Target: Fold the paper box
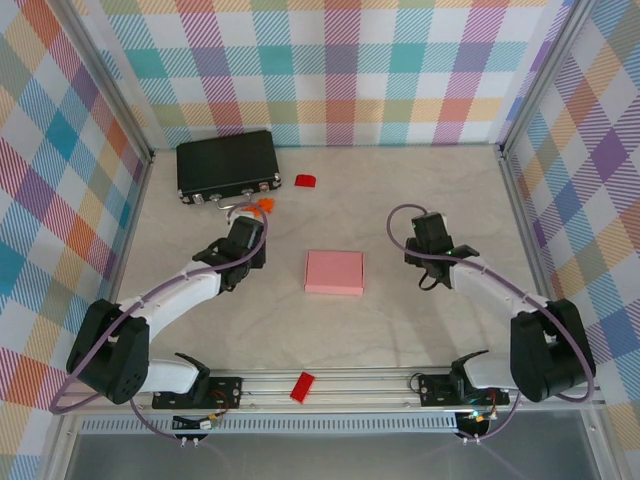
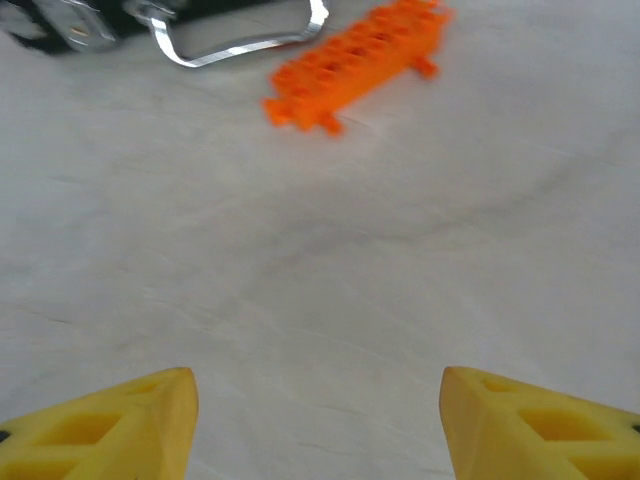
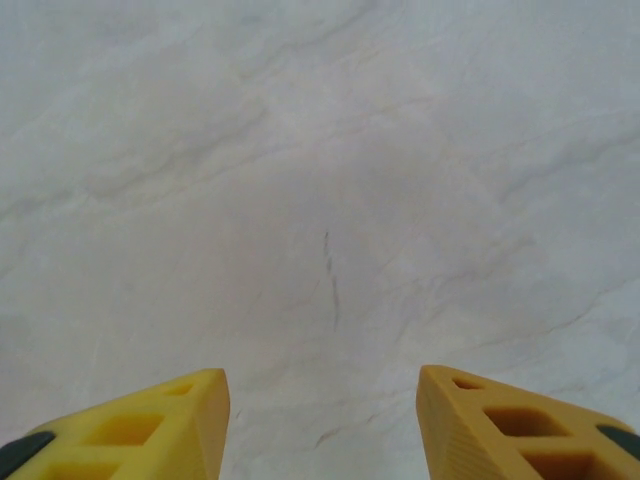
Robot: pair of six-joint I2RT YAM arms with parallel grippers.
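Paper box (image 1: pixel 334 272): flat closed pink rectangle, folding apparently complete; left gripper (image 2: pixel 318 420) to its left, right gripper (image 3: pixel 322 420) to its right, both apart from it, jaws parted, empty.

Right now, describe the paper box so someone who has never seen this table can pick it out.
Start at the pale marble-look table. Near its middle lies the paper box. It is the one flat, pale pink rectangle; the black case and a small red piece lie toward the far wall.
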